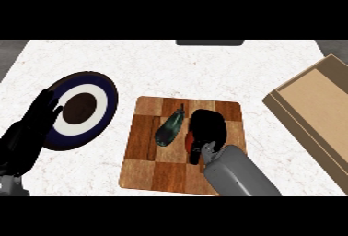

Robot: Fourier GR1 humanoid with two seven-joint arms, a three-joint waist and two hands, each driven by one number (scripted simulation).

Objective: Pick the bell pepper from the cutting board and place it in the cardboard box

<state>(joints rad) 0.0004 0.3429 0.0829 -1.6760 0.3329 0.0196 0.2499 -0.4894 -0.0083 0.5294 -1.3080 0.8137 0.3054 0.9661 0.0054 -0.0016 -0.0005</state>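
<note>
A wooden cutting board (pixel 153 161) lies in the middle of the counter. My right hand (pixel 206 126) is curled over the red bell pepper (pixel 189 140) on the board's right half; only a sliver of red shows beside the fingers. A dark green eggplant (pixel 170 127) lies just left of that hand on the board. The cardboard box (pixel 319 108) stands at the right edge, open side up. My left hand (pixel 31 126) rests open at the left, fingers up, overlapping the plate's rim.
A round plate (pixel 85 108) with navy rim, white ring and brown centre lies left of the board. A dark object (pixel 209 42) sits at the counter's far edge. White counter shows between board and box.
</note>
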